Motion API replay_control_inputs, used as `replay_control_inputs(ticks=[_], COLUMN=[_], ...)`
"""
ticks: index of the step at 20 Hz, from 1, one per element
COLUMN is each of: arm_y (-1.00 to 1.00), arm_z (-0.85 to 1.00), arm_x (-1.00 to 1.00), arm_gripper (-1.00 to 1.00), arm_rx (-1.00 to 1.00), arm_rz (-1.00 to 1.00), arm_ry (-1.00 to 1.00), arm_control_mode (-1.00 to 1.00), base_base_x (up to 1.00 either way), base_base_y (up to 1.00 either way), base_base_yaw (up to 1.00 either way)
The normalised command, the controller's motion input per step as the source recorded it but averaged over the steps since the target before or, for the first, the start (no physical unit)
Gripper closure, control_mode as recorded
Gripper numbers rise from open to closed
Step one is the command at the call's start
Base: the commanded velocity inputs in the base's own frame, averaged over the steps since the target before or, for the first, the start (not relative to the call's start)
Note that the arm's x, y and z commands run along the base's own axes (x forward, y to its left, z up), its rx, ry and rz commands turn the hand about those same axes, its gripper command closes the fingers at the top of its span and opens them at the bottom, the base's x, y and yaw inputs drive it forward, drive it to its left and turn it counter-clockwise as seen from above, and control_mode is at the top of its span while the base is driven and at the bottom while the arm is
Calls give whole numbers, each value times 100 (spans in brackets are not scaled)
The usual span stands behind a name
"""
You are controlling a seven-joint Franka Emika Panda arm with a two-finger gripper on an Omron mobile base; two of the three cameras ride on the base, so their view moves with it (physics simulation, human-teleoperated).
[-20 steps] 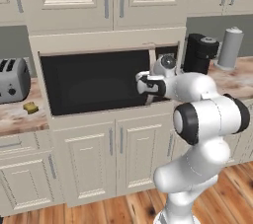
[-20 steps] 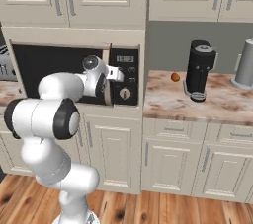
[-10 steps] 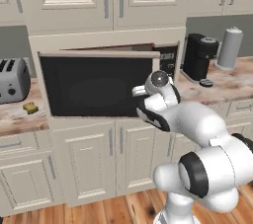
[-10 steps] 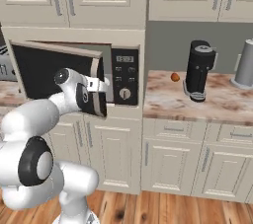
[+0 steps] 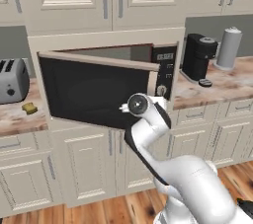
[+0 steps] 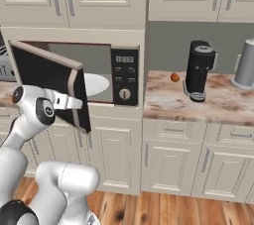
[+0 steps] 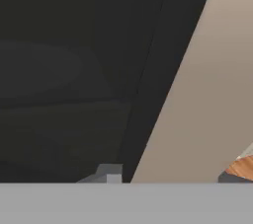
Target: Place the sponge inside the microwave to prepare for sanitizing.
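The microwave door (image 7: 74,70) occupies the left and centre of the hand view: a black glass panel with faint, dim reflections. Its dark edge runs diagonally from upper right to lower centre. Right of that edge lies a plain beige cabinet surface (image 7: 207,70). A small patch of orange-brown wood floor (image 7: 242,168) shows at the lower right corner.

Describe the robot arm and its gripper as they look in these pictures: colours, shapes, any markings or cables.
The arm is glossy white, built of rounded, bulbous segments joined by dark bands. A round grey disc with a dark ring caps one joint near the wrist. The gripper is a small pale block at its end; its finger tips look grey in the hand view. No cables or markings show.
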Motion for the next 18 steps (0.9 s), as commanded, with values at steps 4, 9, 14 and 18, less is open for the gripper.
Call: replay_control_inputs(ticks=[4,9,14,18], arm_y=[93,90,97,100], arm_z=[-100,-98,-85,-19], arm_x=[-98,-72,-67,-47], arm_gripper=[100,100,100,100], arm_rx=[0,3,5,0], arm_rz=[-40,-54,-49,-31], arm_ry=[-1,-11,0,0], arm_control_mode=[-100,-100,-100,-100], base_base_x=[0,0,0,0], base_base_y=[0,0,0,0], base_base_yaw=[0,0,0,0])
